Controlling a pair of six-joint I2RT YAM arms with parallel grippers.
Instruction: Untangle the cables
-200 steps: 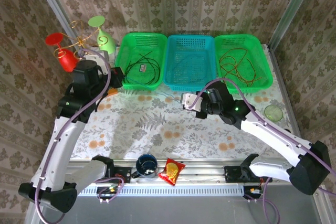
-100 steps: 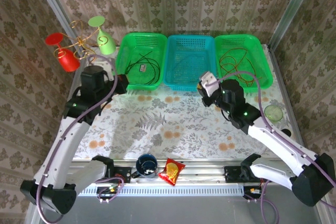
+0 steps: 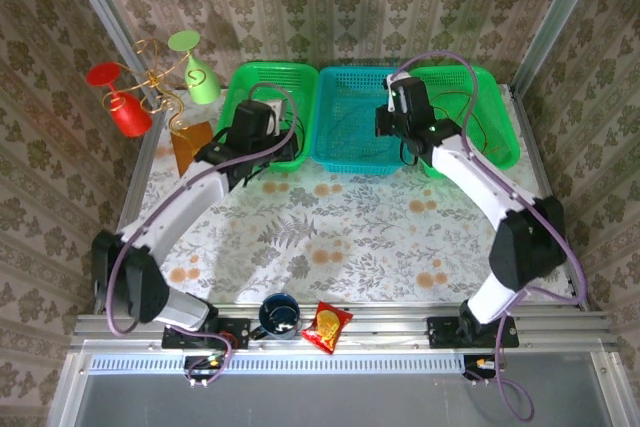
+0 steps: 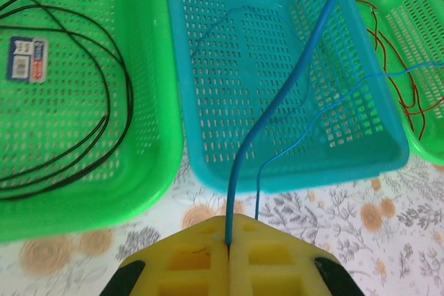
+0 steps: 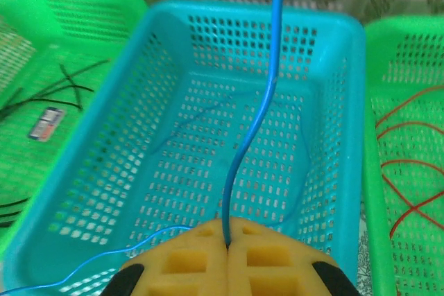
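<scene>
Left green basket [image 4: 149, 171]: black cable [image 4: 104, 123] coiled inside, loose. Left claw [image 4: 229, 244] clenched on blue cable [image 4: 277, 102], held over desk [image 4: 333, 220] just short of teal basket [image 4: 291, 178] front rim. From the pads the cable's long axis runs fwd and rightward across that basket, twd the right arm. Right claw [image 5: 227, 244] likewise clenched on blue cable, basket floor directly ahead and below. Thin blue slack trails over front rim. Right green basket [image 5: 416, 60]: red cable [image 5: 406, 163] inside. Judgement: drop spot lies under right claw, right arm clearly nearer.
</scene>
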